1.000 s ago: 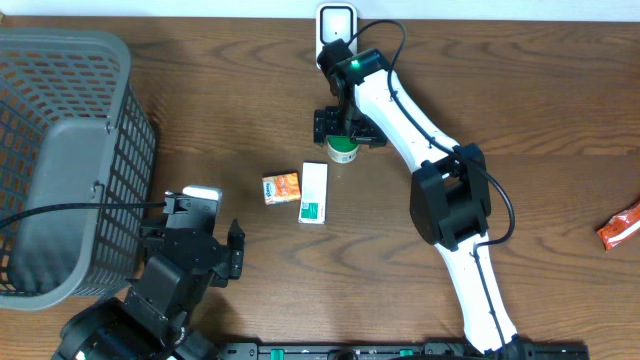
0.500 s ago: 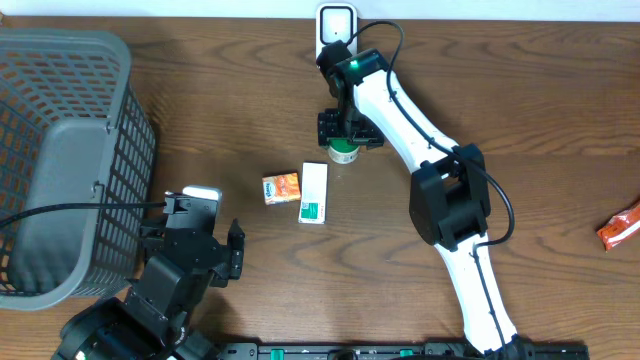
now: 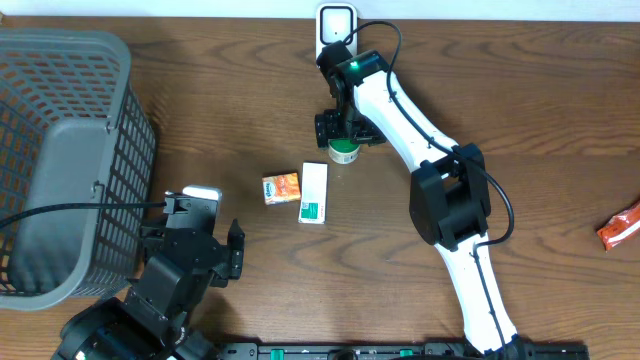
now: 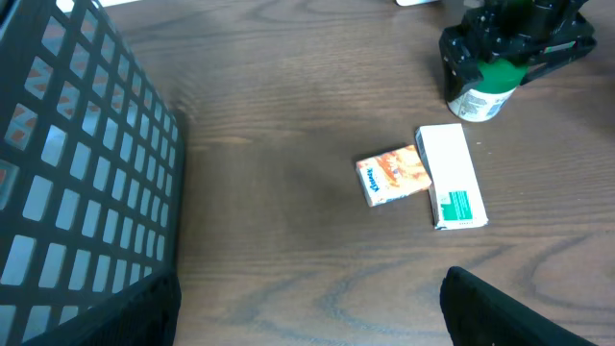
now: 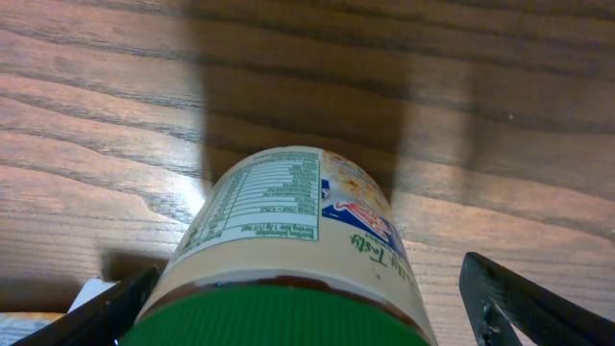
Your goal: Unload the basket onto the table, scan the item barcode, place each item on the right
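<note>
A cream-labelled jar with a green lid (image 3: 343, 151) stands upright on the wooden table, in front of the white scanner (image 3: 336, 22) at the back edge. My right gripper (image 5: 307, 308) hangs over the jar, open, with one finger on each side of it. The right finger (image 5: 524, 298) stands clear of the jar; the left one sits close against it. In the right wrist view the jar's (image 5: 288, 240) nutrition label faces up. My left gripper (image 4: 307, 322) is open and empty near the table's front left, far from the jar.
An orange tissue packet (image 3: 281, 187) and a white box with green print (image 3: 314, 192) lie side by side just in front of the jar. A grey mesh basket (image 3: 60, 150) fills the left side. A red packet (image 3: 620, 226) lies at the far right edge.
My right gripper has stayed in place over the jar, and its jaws narrowed then widened again. The jar has barely moved. The left arm is still.
</note>
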Robot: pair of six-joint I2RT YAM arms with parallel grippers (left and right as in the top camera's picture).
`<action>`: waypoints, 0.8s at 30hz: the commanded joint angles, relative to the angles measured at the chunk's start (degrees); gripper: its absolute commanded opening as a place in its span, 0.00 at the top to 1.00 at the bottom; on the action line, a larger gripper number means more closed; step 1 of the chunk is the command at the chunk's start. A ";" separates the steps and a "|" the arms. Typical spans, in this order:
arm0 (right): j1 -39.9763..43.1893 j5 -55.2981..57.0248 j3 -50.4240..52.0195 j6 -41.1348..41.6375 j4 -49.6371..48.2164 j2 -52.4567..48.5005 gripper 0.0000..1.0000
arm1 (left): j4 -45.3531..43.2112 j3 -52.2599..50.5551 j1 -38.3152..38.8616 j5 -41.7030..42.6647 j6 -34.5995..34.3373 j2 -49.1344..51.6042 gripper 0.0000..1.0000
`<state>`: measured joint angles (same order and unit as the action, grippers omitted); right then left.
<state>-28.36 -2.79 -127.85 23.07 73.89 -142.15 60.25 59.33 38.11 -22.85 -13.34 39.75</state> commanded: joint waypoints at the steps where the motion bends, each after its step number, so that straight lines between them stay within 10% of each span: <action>1: -0.72 -0.63 0.48 -1.77 -0.66 -2.45 0.07 | 0.17 -0.20 0.17 -0.76 -0.31 -0.04 0.15; 14: -0.70 -1.92 -0.09 -1.70 0.02 -4.61 0.28 | 0.17 -0.20 0.17 -0.79 -0.31 -0.04 0.15; 24: -0.35 -2.27 -18.08 -1.77 21.55 -4.59 0.36 | 0.17 -0.20 0.17 -0.76 -0.31 -0.04 0.15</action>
<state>-28.36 -4.34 -138.74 21.41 90.08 -147.59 60.25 59.33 38.11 -22.85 -13.34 39.75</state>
